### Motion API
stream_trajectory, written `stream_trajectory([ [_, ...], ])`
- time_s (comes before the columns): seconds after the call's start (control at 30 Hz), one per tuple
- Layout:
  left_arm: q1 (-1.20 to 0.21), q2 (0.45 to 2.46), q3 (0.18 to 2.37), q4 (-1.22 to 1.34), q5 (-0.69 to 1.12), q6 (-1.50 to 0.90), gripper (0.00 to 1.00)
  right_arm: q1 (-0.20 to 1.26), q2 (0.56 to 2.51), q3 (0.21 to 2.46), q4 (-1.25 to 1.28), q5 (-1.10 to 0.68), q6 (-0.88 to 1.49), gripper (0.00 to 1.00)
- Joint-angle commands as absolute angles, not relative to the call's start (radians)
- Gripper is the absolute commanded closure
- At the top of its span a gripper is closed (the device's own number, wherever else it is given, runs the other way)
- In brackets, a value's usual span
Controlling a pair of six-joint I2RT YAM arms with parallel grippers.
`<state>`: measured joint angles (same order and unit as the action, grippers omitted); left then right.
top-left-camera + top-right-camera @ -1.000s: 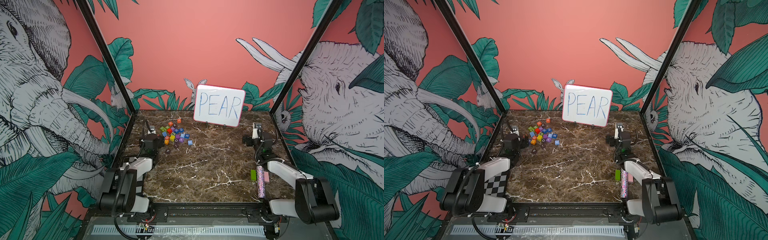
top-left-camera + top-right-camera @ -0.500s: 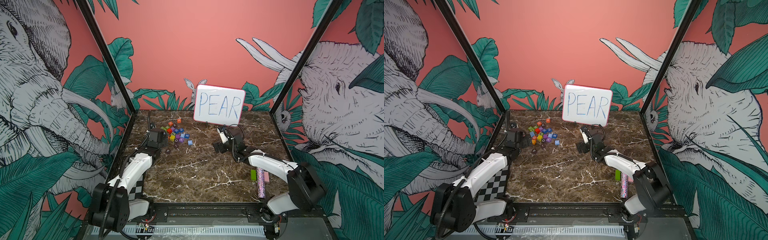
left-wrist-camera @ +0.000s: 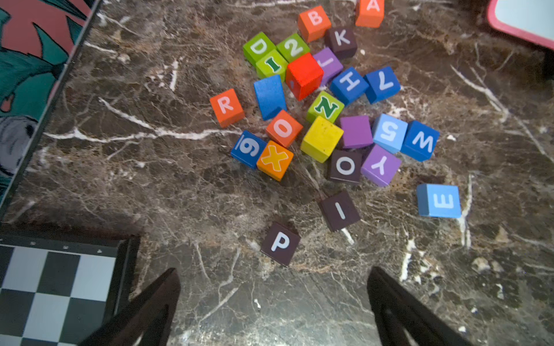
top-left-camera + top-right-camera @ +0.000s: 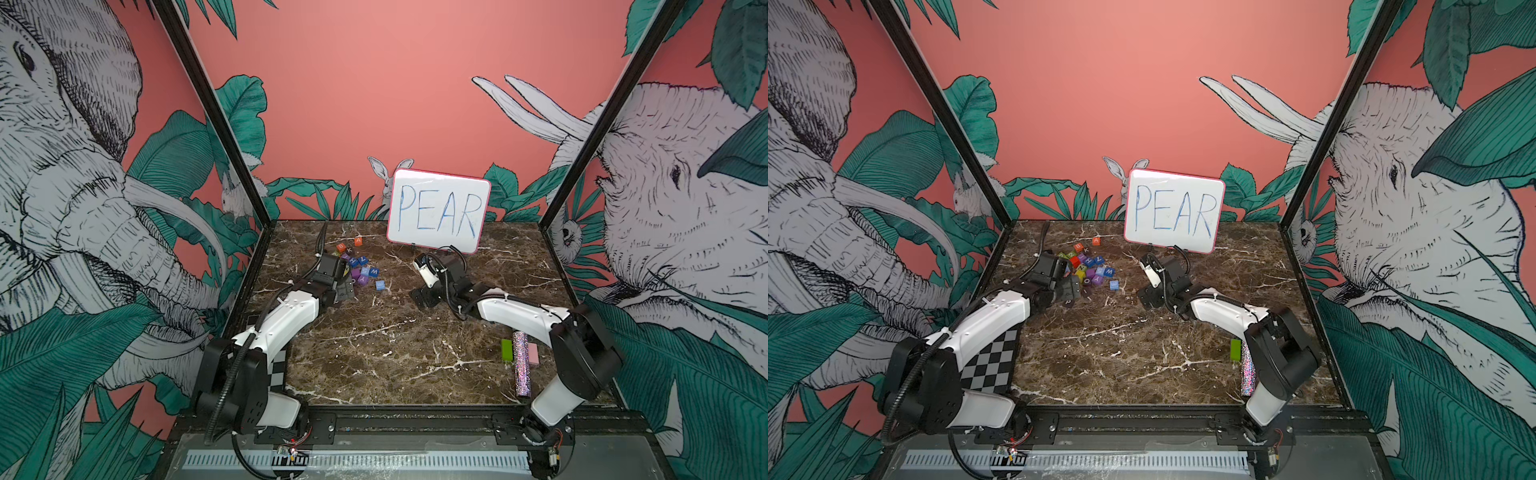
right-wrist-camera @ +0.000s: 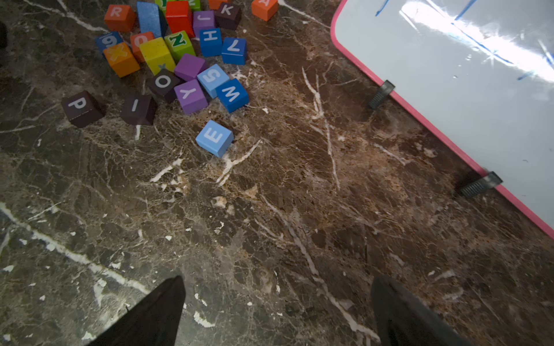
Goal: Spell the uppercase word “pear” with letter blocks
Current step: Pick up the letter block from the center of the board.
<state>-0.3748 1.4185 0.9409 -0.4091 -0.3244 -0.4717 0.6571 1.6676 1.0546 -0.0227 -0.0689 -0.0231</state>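
Cropping A block (image 3: 369, 12) at edge, both wrist cams; red block (image 3: 304, 75): letter unseen.

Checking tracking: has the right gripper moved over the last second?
Yes. In a top view the right gripper, earlier right of the whiteboard, now sits in front of its left half, nearer the letter blocks.

The letter blocks (image 4: 363, 261) lie left of, before the whiteboard (image 4: 438, 210).
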Motion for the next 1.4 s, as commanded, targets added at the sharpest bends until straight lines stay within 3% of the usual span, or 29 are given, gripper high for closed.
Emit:
stream_trajectory([
  [0.0,-0.383,1.445,0.982,-0.470,-0.285,-0.493,0.02,0.669,1.692,1.102,-0.053,-0.117,-0.067,0.01],
  [0.33,-0.387,1.631,1.121,-0.538,-0.102,-0.329,0.06,0.672,1.720,1.135,-0.084,-0.120,-0.086,0.02],
  [0.73,-0.382,1.630,1.121,-0.627,-0.236,-0.376,0.12,0.672,1.749,1.119,-0.053,-0.142,-0.057,0.01],
  [0.87,-0.336,1.630,1.092,-0.583,-0.171,-0.348,0.13,0.673,1.746,1.103,-0.040,-0.135,-0.043,0.01],
  [1.13,-0.266,1.714,1.109,-0.537,-0.046,-0.297,0.27,0.673,1.721,1.071,-0.019,-0.113,-0.037,0.01],
  [1.37,-0.264,1.766,1.143,-0.557,-0.048,-0.282,0.32,0.673,1.725,1.047,0.018,-0.104,-0.027,0.01],
])
